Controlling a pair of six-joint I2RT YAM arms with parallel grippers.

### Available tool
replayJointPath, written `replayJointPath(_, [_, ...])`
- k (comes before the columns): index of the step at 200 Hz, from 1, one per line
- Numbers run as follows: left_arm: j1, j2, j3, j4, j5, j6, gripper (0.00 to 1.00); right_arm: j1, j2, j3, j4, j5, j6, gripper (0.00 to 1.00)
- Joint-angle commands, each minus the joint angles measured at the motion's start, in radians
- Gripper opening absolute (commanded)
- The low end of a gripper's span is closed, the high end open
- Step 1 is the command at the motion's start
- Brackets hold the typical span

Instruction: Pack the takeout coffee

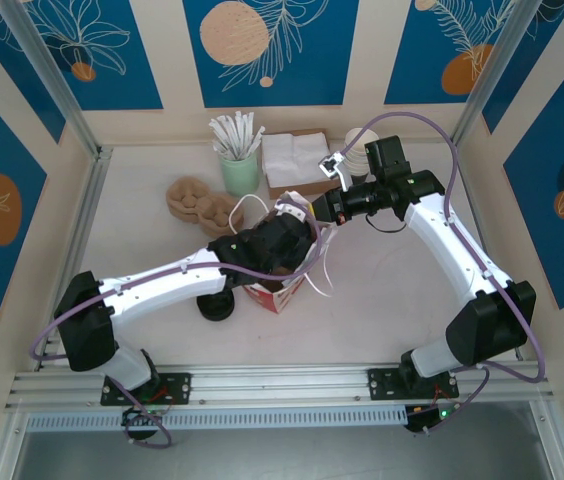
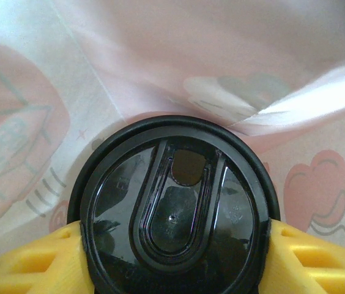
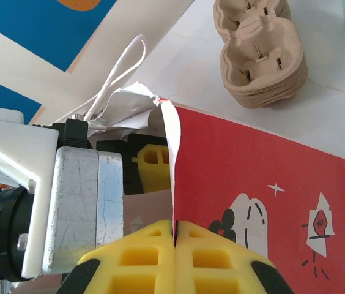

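We see the left pincer (image 2: 175, 248) grasping the takeout coffee (image 2: 175, 202) at btm centre of its wrist view, inside the bag (image 3: 270, 184) (red outside); right pincer (image 3: 174, 237) clenched on bag rim.

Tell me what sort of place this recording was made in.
Probably a mock café takeout counter in a robot test cell: stacked pulp cup carriers, a mint cup of wrapped straws, napkins, and a red paper bag around the takeout coffee.

Takeout coffee (image 2: 175, 208) side hidden from above; left fingers (image 2: 32, 263) cut by bottom edge.
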Motion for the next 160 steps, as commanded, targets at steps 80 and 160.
replayJointPath(80, [0.013,0.036,-0.030,0.000,0.044,-0.028,0.59,0.065,-0.009,-0.010,0.057,-0.056,-0.017,0.03])
replayJointPath(160, [0.027,0.033,-0.051,-0.024,0.063,-0.046,0.59,0.068,-0.018,-0.015,0.096,0.017,0.002,0.03])
